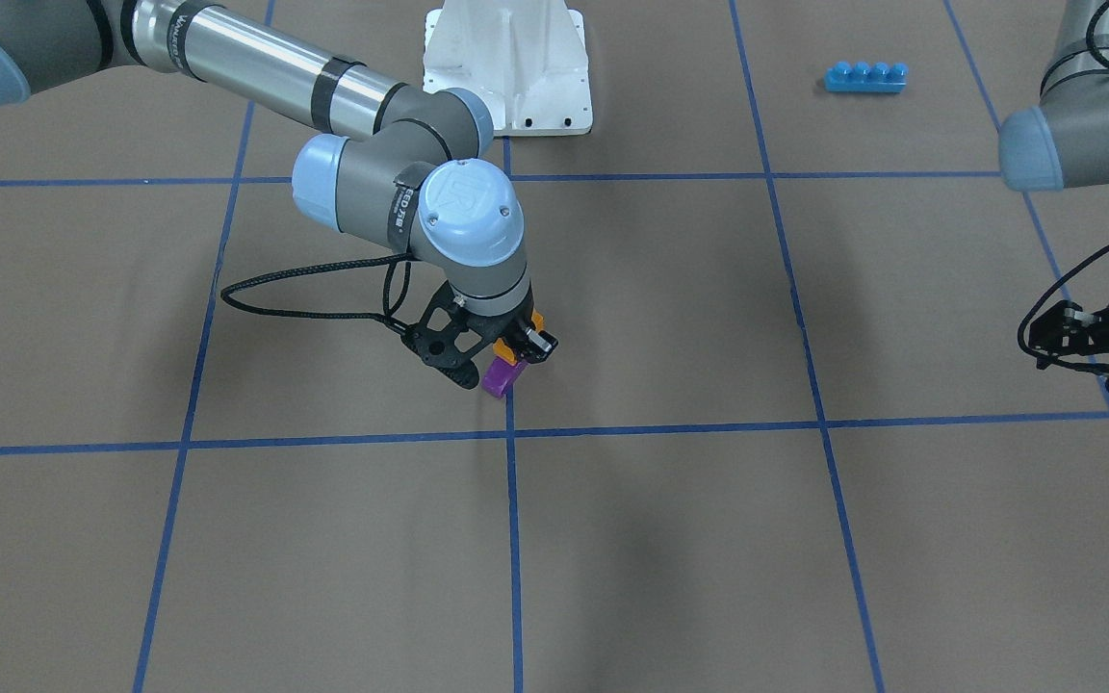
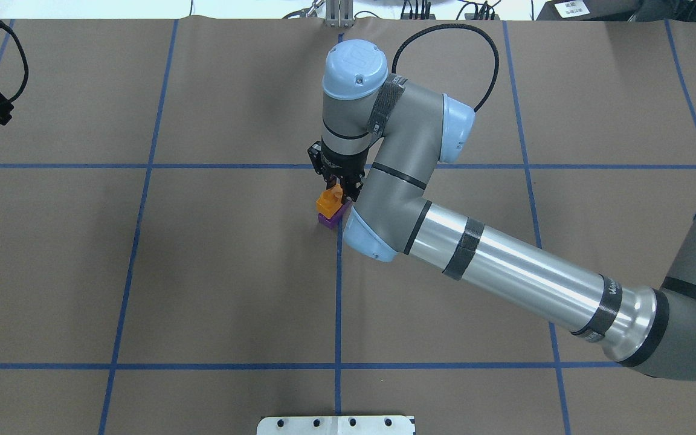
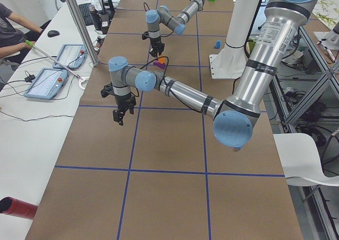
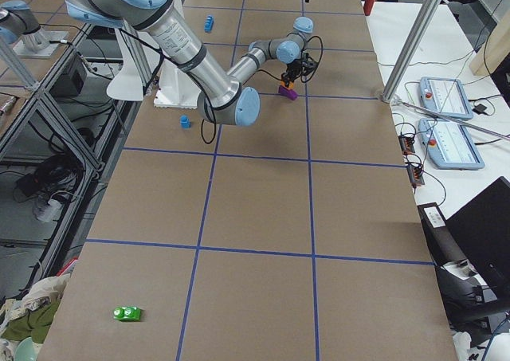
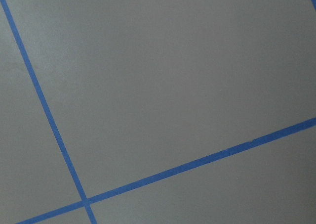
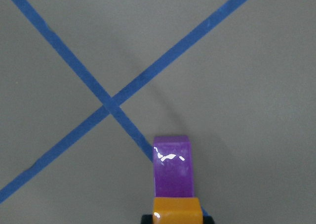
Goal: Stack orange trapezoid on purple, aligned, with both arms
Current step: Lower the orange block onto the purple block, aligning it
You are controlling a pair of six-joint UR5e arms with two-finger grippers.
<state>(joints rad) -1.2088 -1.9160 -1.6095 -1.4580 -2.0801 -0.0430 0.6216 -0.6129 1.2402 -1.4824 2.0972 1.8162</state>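
My right gripper point(image 1: 519, 354) is shut on the orange trapezoid point(image 1: 513, 354) near the table's middle. The orange block sits right on top of the purple block point(image 1: 499, 378), which rests on the brown table beside a blue tape crossing. I cannot tell whether the stud is fully seated. In the overhead view the orange trapezoid point(image 2: 329, 202) covers part of the purple block point(image 2: 330, 220). The right wrist view shows the purple block point(image 6: 172, 167) with the orange one point(image 6: 176, 210) at the bottom edge. My left gripper point(image 1: 1079, 342) is open and empty, hovering far off at the table's side.
A long blue four-stud brick point(image 1: 864, 76) lies at the back near the left arm. The white robot base plate point(image 1: 506, 67) stands at the table's edge. A small blue block point(image 4: 185, 122) and a green block point(image 4: 127, 313) lie far away.
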